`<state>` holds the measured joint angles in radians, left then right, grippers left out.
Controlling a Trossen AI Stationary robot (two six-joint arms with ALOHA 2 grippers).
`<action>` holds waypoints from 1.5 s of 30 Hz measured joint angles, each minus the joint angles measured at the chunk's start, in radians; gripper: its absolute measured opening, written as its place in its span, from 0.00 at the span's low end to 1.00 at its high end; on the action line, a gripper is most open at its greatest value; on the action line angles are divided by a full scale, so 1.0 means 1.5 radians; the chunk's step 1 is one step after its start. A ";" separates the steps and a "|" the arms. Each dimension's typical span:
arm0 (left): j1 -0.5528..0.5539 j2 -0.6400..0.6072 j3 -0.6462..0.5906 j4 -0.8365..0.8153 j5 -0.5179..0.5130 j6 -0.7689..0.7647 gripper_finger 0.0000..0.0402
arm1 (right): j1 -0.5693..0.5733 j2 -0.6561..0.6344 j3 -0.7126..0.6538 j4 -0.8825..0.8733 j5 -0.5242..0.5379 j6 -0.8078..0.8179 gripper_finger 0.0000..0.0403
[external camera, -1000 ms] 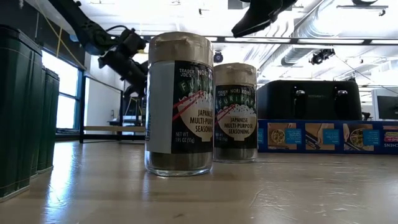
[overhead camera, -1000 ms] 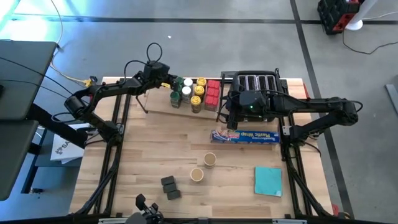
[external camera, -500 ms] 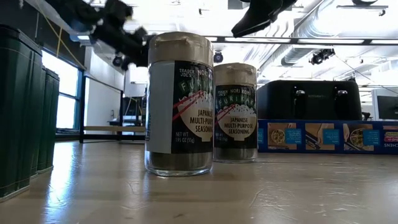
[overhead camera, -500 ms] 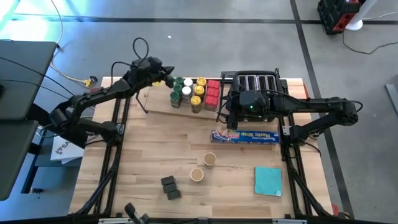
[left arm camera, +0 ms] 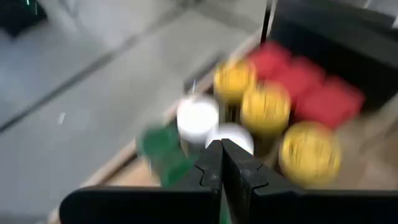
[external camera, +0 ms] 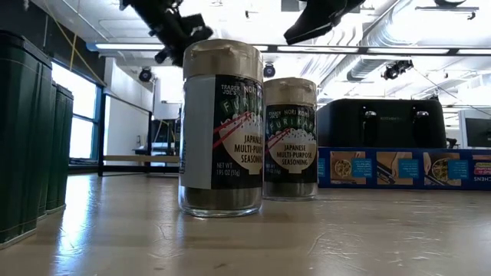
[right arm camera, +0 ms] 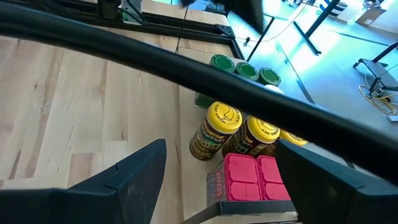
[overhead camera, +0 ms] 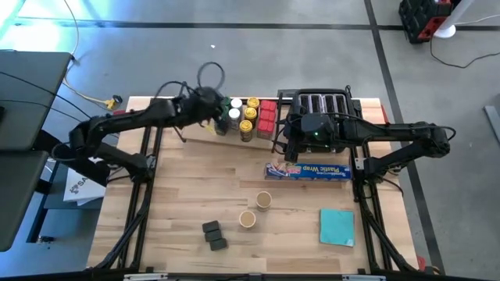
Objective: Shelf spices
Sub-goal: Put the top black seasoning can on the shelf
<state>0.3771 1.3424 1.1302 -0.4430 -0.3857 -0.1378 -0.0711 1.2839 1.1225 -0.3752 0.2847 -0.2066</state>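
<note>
The spices on the shelf board (overhead camera: pixel 205 131) at the far edge are green-lidded jars (overhead camera: pixel 221 125), white-lidded jars (overhead camera: pixel 234 114), yellow-lidded jars (overhead camera: pixel 249 114) and red tins (overhead camera: pixel 267 117). My left gripper (left arm camera: pixel 221 163) hovers shut above the green and white jars (left arm camera: pixel 198 116) and holds nothing. My right gripper (right arm camera: pixel 222 163) stands open in the air next to the red tins (right arm camera: pixel 249 177), near the toaster (overhead camera: pixel 316 105). Two tan-lidded jars (overhead camera: pixel 263 200) and three dark grey blocks (overhead camera: pixel 213 234) stand on the tabletop near the front edge.
A long blue wrap box (overhead camera: pixel 306 170) lies below the toaster, and a teal square pad (overhead camera: pixel 337 227) lies at the front right. A black cable (right arm camera: pixel 186 68) crosses in front of my right gripper. In the low view the two tan-lidded jars (external camera: pixel 220 126) fill the foreground.
My left gripper has risen from beside the jars at the shelf's left end and swung a little toward the table's front, over the green and white lids. It has rolled somewhat and stayed shut. No spice has moved.
</note>
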 joint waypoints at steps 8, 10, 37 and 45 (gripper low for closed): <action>-0.041 0.074 0.048 -0.296 -0.145 -0.136 0.00 | 0.000 0.000 0.000 0.000 0.000 0.000 0.73; -0.047 0.076 0.052 -0.313 -0.162 -0.151 0.00 | 0.000 0.000 0.000 0.001 0.000 -0.002 0.73; 0.011 0.068 -0.063 -0.282 0.001 -0.203 0.00 | -0.001 0.000 0.000 0.010 0.000 -0.007 0.73; 0.011 0.068 -0.068 -0.227 0.027 -0.191 0.00 | -0.001 0.000 0.000 0.010 0.000 -0.007 0.73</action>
<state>0.3935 1.4441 1.0279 -0.7830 -0.3452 -0.4244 -0.0719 1.2839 1.1229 -0.3599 0.2844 -0.2176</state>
